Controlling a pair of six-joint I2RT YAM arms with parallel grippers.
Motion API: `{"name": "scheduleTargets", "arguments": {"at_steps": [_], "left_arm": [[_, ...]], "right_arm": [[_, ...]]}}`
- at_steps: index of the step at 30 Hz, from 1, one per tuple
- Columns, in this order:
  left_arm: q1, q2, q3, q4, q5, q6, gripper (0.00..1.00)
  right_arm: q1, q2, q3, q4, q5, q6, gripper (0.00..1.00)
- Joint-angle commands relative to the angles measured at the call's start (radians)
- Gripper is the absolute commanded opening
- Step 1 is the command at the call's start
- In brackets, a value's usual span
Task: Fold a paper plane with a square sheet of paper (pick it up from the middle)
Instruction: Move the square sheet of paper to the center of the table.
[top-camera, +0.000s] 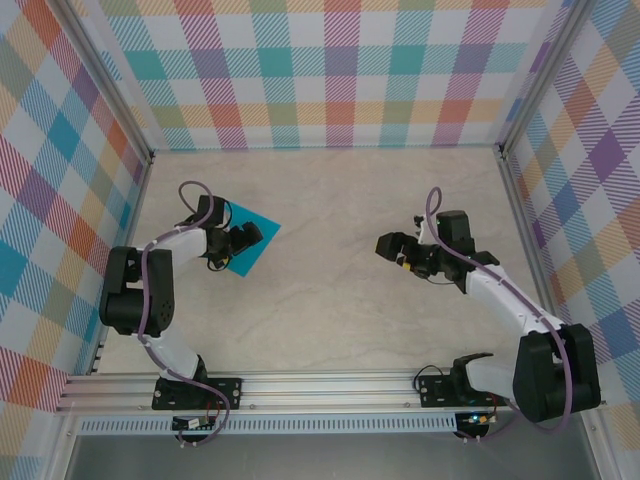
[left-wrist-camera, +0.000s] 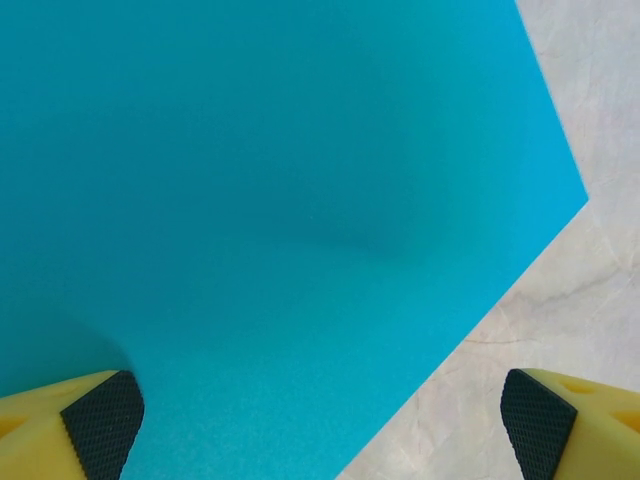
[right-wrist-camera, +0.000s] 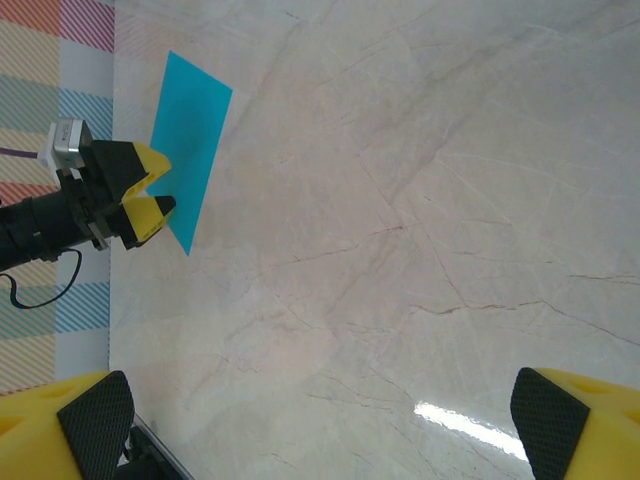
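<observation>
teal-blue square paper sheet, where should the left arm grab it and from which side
Likely its middle, from straight above. The thin teal-blue square paper sheet lies flat on the marble-patterned table, so no edge stands up to slip under. The open left pincer straddles one edge; centre it, press down and pinch up a ridge.

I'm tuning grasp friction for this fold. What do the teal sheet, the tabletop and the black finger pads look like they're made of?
Square sheet of paper: thin matte paper, evenly teal with no glare, lying flat. Tabletop: marble-patterned and semi-glossy, probably laminate or stone; it reflects a light streak. Finger pads: black with a cross-hatched texture, likely rubber.
</observation>
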Motion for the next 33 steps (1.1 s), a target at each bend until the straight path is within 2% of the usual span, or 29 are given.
{"name": "scheduleTargets", "arguments": {"at_steps": [1, 6, 12, 16, 19, 21, 25, 27, 33], "left_arm": [[-0.028, 0.003, -0.085, -0.001, 0.079, -0.089, 0.96], [-0.09, -0.039, -0.161, 0.066, 0.116, -0.19, 0.96], [-0.217, -0.089, -0.221, 0.121, 0.083, -0.318, 0.97], [-0.316, -0.112, -0.233, 0.162, 0.066, -0.398, 0.97], [-0.355, -0.164, -0.225, 0.179, 0.049, -0.437, 0.97], [-0.357, -0.223, -0.209, 0.143, 0.014, -0.433, 0.97], [-0.34, -0.387, -0.143, -0.069, -0.16, -0.328, 1.0], [-0.292, -0.45, -0.138, -0.139, -0.218, -0.283, 1.0], [-0.12, -0.623, -0.206, -0.209, -0.267, -0.188, 1.0]], "right_arm": [[0.026, 0.004, -0.013, 0.001, 0.003, 0.011, 1.0], [0.045, 0.012, -0.031, 0.003, 0.021, 0.029, 1.0], [0.068, 0.024, -0.041, 0.012, 0.043, 0.051, 1.0], [0.098, 0.056, -0.02, 0.017, 0.054, 0.07, 0.97], [0.135, 0.095, 0.007, 0.024, 0.062, 0.085, 0.93], [0.166, 0.124, 0.029, 0.037, 0.07, 0.102, 0.9], [0.245, 0.21, 0.1, 0.07, 0.094, 0.15, 0.81], [0.287, 0.268, 0.147, 0.089, 0.105, 0.172, 0.8], [0.434, 0.499, 0.377, 0.062, 0.174, 0.242, 0.74]]}}
